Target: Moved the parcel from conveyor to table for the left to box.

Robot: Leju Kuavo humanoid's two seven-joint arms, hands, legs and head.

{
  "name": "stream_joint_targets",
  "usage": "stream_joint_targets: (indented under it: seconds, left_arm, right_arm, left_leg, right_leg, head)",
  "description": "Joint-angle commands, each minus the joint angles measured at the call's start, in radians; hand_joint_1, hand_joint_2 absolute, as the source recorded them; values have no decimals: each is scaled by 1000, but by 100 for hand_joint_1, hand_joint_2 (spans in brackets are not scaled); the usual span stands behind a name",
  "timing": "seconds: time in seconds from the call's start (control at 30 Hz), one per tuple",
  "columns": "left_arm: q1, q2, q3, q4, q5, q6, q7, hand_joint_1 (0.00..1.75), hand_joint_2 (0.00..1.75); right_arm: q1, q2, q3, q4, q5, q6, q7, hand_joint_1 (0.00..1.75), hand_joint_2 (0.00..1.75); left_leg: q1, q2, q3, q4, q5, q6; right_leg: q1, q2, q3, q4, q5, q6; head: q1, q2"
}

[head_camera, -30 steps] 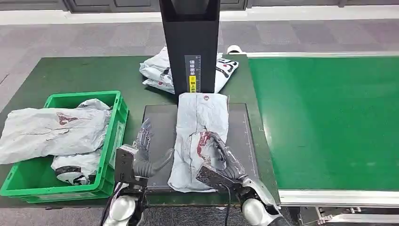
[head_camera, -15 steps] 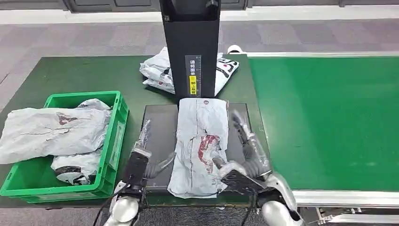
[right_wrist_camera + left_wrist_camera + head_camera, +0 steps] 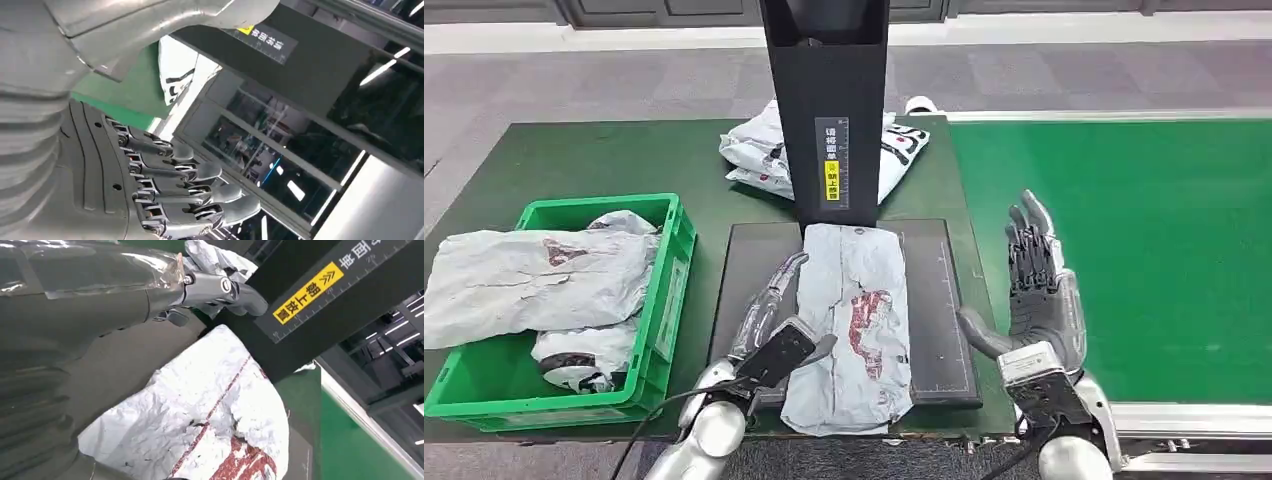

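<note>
Ahead of you a black upright post [image 3: 827, 100] rises from the far edge of a dark flat pad [image 3: 754, 270], and it carries a yellow label with a printed scale [image 3: 832, 178]. Behind the post you see a white bag with black print [image 3: 759, 150] lying on the counter [image 3: 604, 155]. Grey floor tiles [image 3: 624, 80] stretch beyond the counter's far edge.
</note>
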Motion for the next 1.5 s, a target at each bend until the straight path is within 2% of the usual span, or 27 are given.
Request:
stream_joint_targets:
  seconds: [0.03,0.23,0.43,0.63,0.67,0.73,0.93,0.97,1.0,1.07,1.23,1.27,1.3,1.33,1.37,1.4,1.47,1.5]
  left_arm:
    - [-114,45,-133,129,-93,-99,-24,0,175]
    - [-190,69,-280,218,-239,-186,-32,0,175]
    - [-352,53,-405,560,-285,-241,10,0,175]
    - [-383,49,-431,651,-295,-245,14,0,175]
    - [-414,51,-457,746,-291,-280,5,157,175]
    - [-434,55,-482,806,-288,-319,3,175,175]
    - [-450,60,-521,866,-307,-337,31,175,175]
    - [-452,61,-520,874,-305,-340,34,175,175]
    - [-453,62,-520,875,-304,-340,33,175,175]
    - [-453,62,-520,875,-304,-340,33,175,175]
    - [-455,61,-521,875,-306,-341,34,175,175]
    - [-461,60,-526,876,-311,-336,38,175,175]
    - [-464,59,-527,877,-312,-338,39,175,175]
    - [-472,58,-524,877,-309,-330,38,175,175]
    - [-484,57,-519,873,-305,-318,37,175,175]
    - [-494,57,-506,865,-296,-298,38,175,175]
    - [-519,60,-475,838,-276,-237,47,175,175]
    - [-540,70,-452,807,-272,-173,74,175,175]
  right_arm:
    - [-7,38,-86,64,19,39,16,0,175]
    - [5,54,-110,78,1,71,6,0,175]
    - [8,58,-110,88,-6,100,8,0,175]
    - [9,55,-104,99,-16,110,-1,0,175]
    - [-8,65,-91,114,-23,118,-1,0,175]
    - [-19,70,-85,119,-27,122,4,0,175]
    - [-13,74,-89,117,-32,132,-5,0,175]
    - [-15,77,-90,115,-33,132,-5,0,175]
    - [-16,78,-90,114,-33,133,-5,0,175]
    - [-16,78,-90,114,-33,133,-5,0,175]
    - [-18,78,-90,113,-33,133,-5,0,175]
    - [-21,83,-94,111,-34,133,-4,0,175]
    - [-23,85,-95,109,-34,133,-2,0,175]
    - [-24,90,-101,101,-33,132,6,0,175]
    - [-20,94,-108,93,-31,131,8,0,175]
    - [-13,94,-114,85,-29,130,10,0,175]
    - [8,93,-122,67,-26,125,11,0,175]
    - [34,90,-131,47,-24,118,11,0,175]
  left_leg:
    - [1,-1,1,-1,1,0]
    - [1,-1,2,-2,1,0]
    - [0,-3,2,-2,2,-1]
    - [1,-2,2,-3,2,-1]
    - [1,-2,3,-3,2,-1]
    - [1,2,3,-2,1,-1]
    - [1,5,8,-5,2,0]
    - [0,3,2,-2,-2,1]
    - [0,6,5,-4,-3,-1]
    - [0,4,12,-3,-7,0]
    - [1,3,17,-3,-9,-2]
    - [2,6,13,-5,-6,-3]
    - [1,4,17,-3,-9,-3]
    - [2,6,15,-4,-7,-4]
    - [1,1,23,0,-13,-5]
    - [2,4,17,-2,-9,-5]
    - [2,0,24,-1,-13,-5]
    - [3,2,18,-2,-10,-5]
  right_leg:
    - [1,-4,2,-2,0,-1]
    - [2,-6,4,-3,1,-1]
    - [1,-7,4,-2,0,-1]
    - [1,-7,5,-4,1,-1]
    - [2,-7,6,-5,1,-1]
    - [1,-2,4,-3,1,-1]
    - [2,1,10,-5,3,-1]
    - [1,0,13,-2,-1,-1]
    - [1,2,15,-4,-1,-1]
    - [1,2,23,-3,-4,-1]
    - [3,1,28,-2,-7,-2]
    - [4,3,23,-5,-3,-3]
    - [4,1,28,-2,-7,-4]
    - [5,2,26,-4,-4,-5]
    - [5,-1,34,1,-11,-5]
    - [6,0,28,-1,-7,-6]
    - [5,-1,35,1,-12,-6]
    - [6,-1,28,-1,-9,-6]
  head:
    - [0,0]
    - [0,0]
    - [0,0]
    - [0,0]
    - [0,0]
    - [0,0]
    - [0,0]
    - [0,0]
    - [0,0]
    - [0,0]
    - [0,0]
    - [0,0]
    - [0,0]
    - [0,0]
    - [0,0]
    - [0,0]
    - [0,0]
    - [0,0]
